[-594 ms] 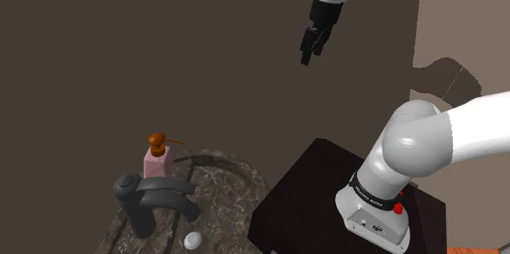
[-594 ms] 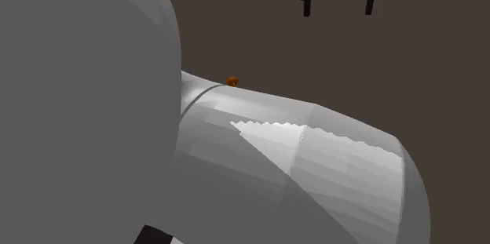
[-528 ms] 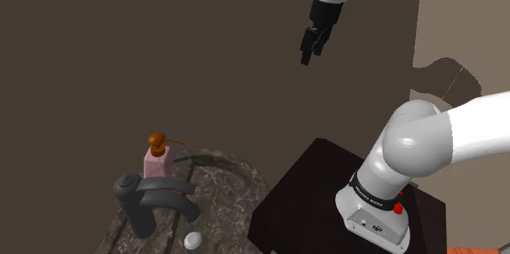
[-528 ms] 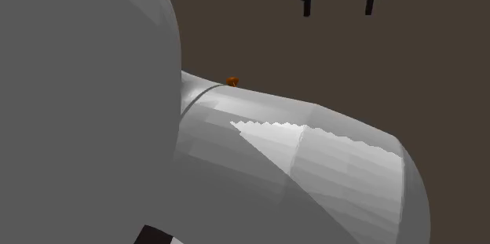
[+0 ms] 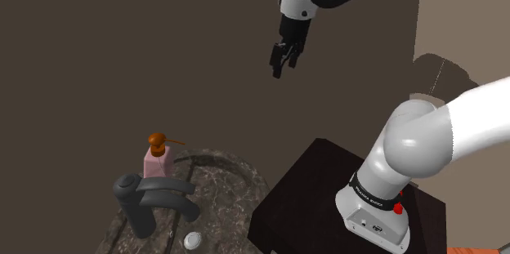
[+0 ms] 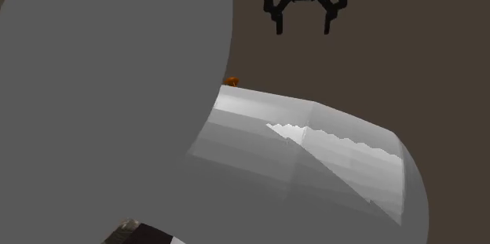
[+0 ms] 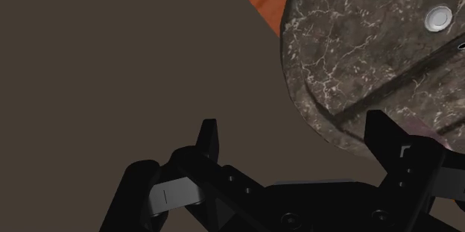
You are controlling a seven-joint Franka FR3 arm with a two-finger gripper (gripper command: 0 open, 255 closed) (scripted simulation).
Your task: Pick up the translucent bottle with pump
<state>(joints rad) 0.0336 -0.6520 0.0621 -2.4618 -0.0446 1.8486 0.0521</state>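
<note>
A: Where's the gripper (image 5: 280,60)?
B: High in the air. Black fingers (image 6: 279,23) apart, nothing between them.
A: And the pump bottle (image 5: 155,160)?
B: Pink w/ orange-brown pump, upright, well below the gripper at approx. 8 o'clock, shoulder view. Dark grey faucet (image 5: 149,199) just at its 6 o'clock; marbled sink (image 5: 229,180) at 4.

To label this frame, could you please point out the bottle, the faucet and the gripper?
bottle (image 5: 156,163): shoulder view, on its pink body.
faucet (image 5: 139,202): shoulder view, on its dark grey body.
gripper (image 6: 302,29): second exterior view, midway between its open fingertips.
</note>
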